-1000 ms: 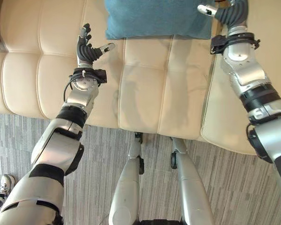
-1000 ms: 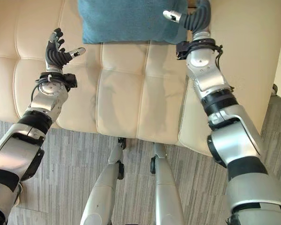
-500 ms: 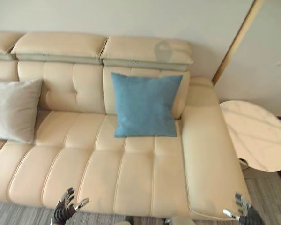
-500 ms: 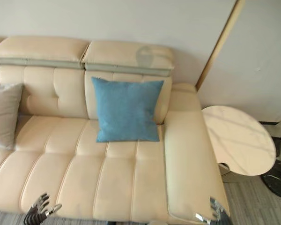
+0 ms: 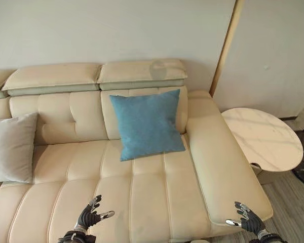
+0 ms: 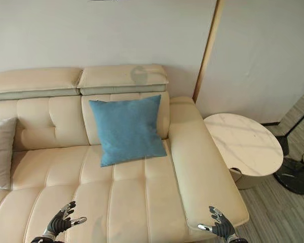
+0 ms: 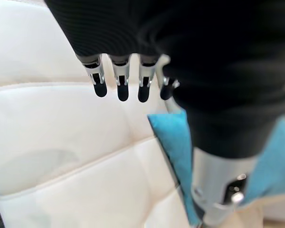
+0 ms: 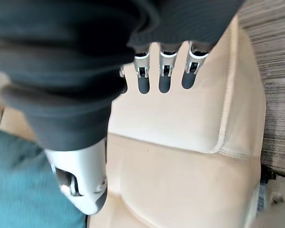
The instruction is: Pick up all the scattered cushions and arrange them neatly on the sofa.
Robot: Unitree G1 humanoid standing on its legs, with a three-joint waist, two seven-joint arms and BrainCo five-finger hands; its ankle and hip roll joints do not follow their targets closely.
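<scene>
Left hand (image 5: 89, 217): low over the front of the sofa seat, fingers spread and relaxed, holding nothing. A second ago it was raised over the seat beside the blue cushion; half a second ago it sat at the view's lower edge, much as now.

Right hand (image 5: 248, 221): over the front end of the sofa's right armrest, fingers straight and apart, empty. A second ago it was up at the blue cushion's right edge.

Sofa (image 5: 157, 197): cream, tufted, three headrests along the back. The head camera has lifted since a second ago, so more of the sofa, the wall and the side table have come into the picture.

Blue cushion (image 5: 147, 124): upright, slightly tilted, leaning on the right backrest section, lower edge on the seat. Place unchanged across the earlier pictures.

Grey cushion (image 5: 11, 148): upright against the left backrest section, well apart from the blue one.

Round marble surface (image 5: 263, 137): just beside the right armrest.
</scene>
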